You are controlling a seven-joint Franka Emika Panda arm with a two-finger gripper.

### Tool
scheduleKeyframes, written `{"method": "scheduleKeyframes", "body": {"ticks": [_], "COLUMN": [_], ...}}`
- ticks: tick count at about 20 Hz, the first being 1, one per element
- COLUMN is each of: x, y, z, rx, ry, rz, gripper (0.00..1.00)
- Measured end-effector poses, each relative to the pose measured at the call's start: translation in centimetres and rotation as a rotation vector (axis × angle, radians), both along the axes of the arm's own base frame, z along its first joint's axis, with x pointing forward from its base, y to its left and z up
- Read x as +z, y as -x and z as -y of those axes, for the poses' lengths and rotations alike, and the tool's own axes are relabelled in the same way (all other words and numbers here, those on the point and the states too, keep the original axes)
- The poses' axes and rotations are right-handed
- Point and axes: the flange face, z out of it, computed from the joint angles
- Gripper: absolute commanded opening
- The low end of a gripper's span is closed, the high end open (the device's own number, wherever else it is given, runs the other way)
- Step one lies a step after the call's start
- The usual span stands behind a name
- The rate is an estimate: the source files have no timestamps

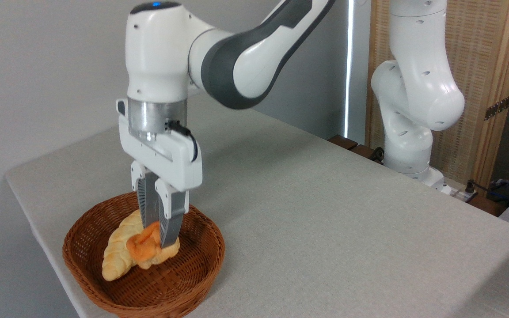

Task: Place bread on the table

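Note:
The orange-golden knotted bun [146,251] is in the brown wicker basket [192,282] at the table's near left corner, against the pale braided loaf [117,251]. My gripper [157,234] reaches straight down into the basket, and its two fingers [170,221] are closed narrowly on the top of the bun. Whether the bun still rests on the basket floor or hangs just above it I cannot tell. The grey cloth table [316,212] stretches away to the right.
The arm's white base [409,145] stands at the table's far right edge, with cables and a wooden screen [484,88] behind it. The basket sits close to the table's front left edge.

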Motion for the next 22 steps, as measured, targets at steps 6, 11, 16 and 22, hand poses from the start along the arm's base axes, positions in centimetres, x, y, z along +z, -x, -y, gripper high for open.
{"method": "scheduleKeyframes", "body": {"ticks": [6,11,16,22], "x": [2.7,2.6,0.5,-1.5], "y": [3.3,6.2,7.8,8.6], "z": [-0.8,-1.2,-0.8,0.6], "rx": [0.010,0.012,-0.019,-0.067], "ry": [0.006,-0.005,-0.015,-0.011], "rz": [-0.139,-0.317,-0.446,-0.495], "gripper": [0.67,0.68,0.74,1.00]}}
